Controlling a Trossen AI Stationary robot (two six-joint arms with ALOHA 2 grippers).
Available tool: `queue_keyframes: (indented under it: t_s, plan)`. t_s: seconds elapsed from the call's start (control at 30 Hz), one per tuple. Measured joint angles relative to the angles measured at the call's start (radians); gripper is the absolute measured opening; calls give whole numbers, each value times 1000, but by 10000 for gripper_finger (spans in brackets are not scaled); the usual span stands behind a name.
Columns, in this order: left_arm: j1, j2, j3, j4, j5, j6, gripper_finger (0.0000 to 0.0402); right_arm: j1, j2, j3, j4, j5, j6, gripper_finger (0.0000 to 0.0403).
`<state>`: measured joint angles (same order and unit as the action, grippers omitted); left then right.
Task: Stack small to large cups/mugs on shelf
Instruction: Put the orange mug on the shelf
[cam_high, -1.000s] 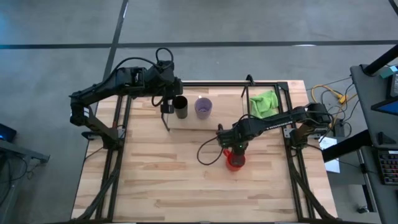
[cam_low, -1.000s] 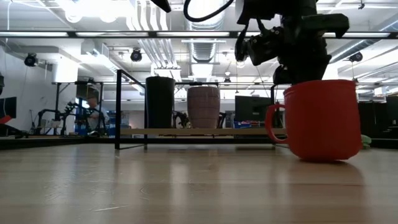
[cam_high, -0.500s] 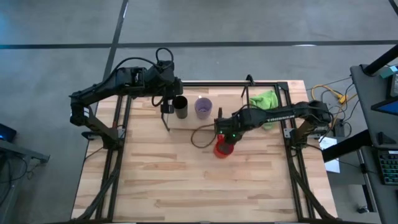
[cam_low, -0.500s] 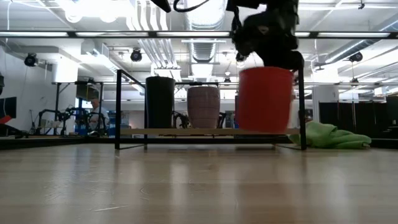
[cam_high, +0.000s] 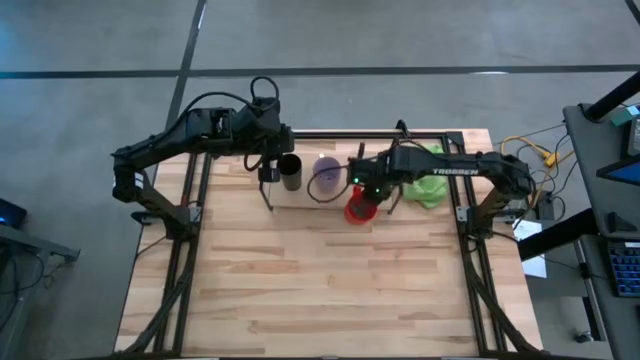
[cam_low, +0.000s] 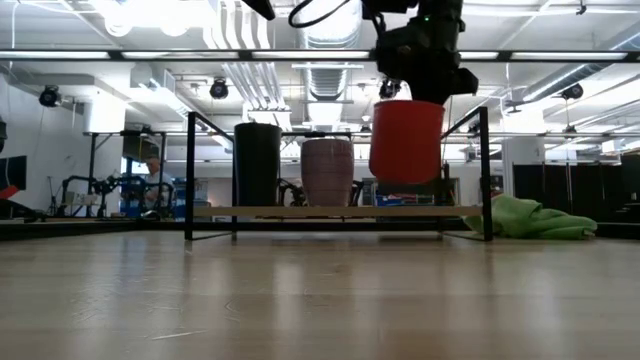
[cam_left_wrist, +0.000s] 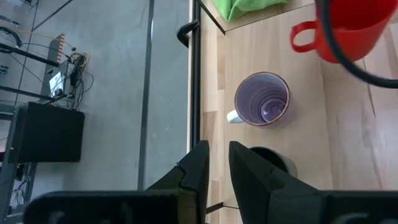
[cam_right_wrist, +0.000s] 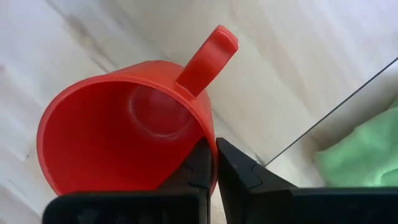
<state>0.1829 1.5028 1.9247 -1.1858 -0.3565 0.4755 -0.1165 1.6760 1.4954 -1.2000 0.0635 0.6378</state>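
Right hand (cam_right_wrist: 211, 163) pinches the red mug (cam_low: 405, 140) by its rim wall, one finger inside, one outside, next to the handle. Mug hangs clear of the surface (cam_high: 300, 280), just above the shelf (cam_low: 330, 211) board, at the free spot beside the purple cup (cam_high: 327, 172); black tumbler (cam_high: 291, 172) sits on the cup's far side. Both already stand on the shelf. Left hand (cam_left_wrist: 214, 165) parked over the tumbler end of the shelf, fingers close together with a narrow gap, holding nothing. To land it well: keep the mug level, centre it over the bare board, lower straight down, release only once the base is flat. Rim pinch is off-centre, so expect tilt, go slow. Clearances: from the low view the mug looks just beside the purple cup, so bias away from it. On the other side is the shelf's end post, with the green cloth (cam_high: 428, 165) beyond it. Handle orientation relative to the rods unclear. Retreat upward, not sideways.
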Motion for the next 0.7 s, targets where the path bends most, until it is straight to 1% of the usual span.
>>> queue_keyframes:
  t_s: [0.5, 0.7]
  plan:
    - [0, 0, 0, 0, 0, -1, 48, -183, 1, 20, -8, 53, -135, 9]
    - [0, 0, 0, 0, 0, -1, 48, -211, 2, 19, -8, 53, -187, 9]
